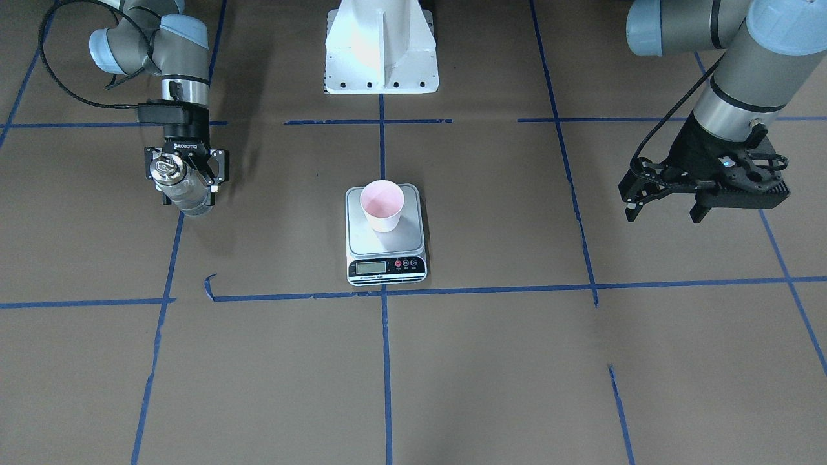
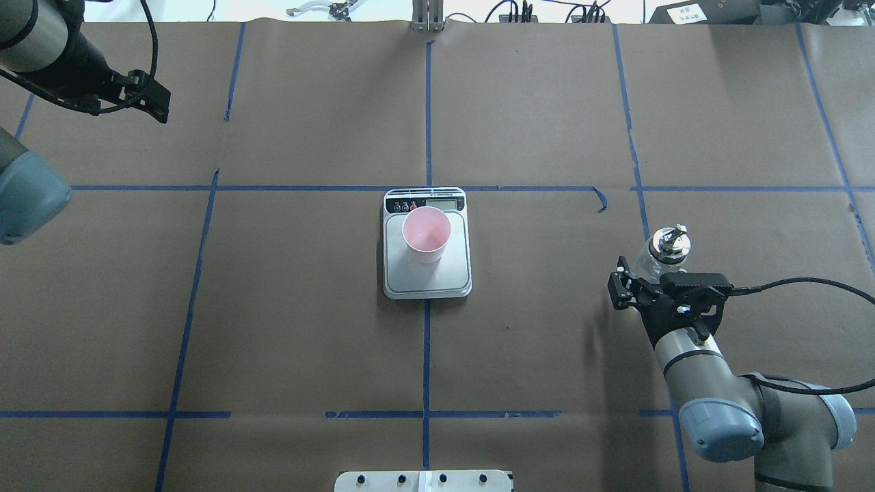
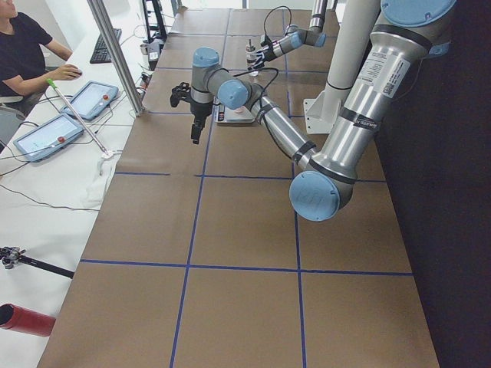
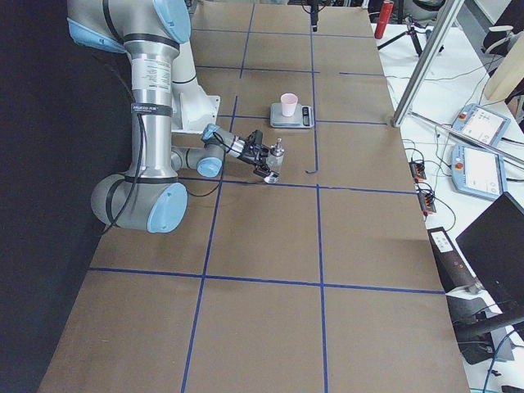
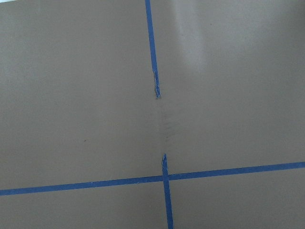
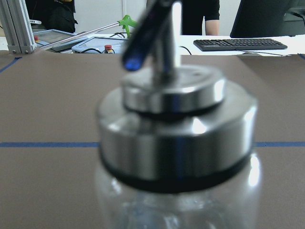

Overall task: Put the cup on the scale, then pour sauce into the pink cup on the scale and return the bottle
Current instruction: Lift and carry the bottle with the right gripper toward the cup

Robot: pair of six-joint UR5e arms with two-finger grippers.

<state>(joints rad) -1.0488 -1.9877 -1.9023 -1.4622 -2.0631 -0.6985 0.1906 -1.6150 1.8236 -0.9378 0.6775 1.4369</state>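
Observation:
The pink cup (image 1: 382, 205) (image 2: 426, 234) stands upright on the scale (image 1: 387, 250) (image 2: 427, 281) at the table's middle; no sauce shows in it. The clear bottle (image 1: 184, 192) (image 2: 666, 244) with its silver cap and spout sits upright in my right gripper (image 1: 186, 187) (image 2: 649, 273), which is closing on its body, well to the robot's right of the scale. The right wrist view is filled by the bottle cap (image 6: 174, 129). My left gripper (image 1: 662, 213) (image 2: 154, 102) hovers open and empty far to the other side, over bare table.
Blue tape lines (image 1: 386, 361) grid the brown table. The white robot base (image 1: 381, 58) stands behind the scale. Along the operators' side, a person (image 3: 23, 54) sits at a desk with tablets (image 3: 90, 98) and an aluminium post (image 3: 115, 54).

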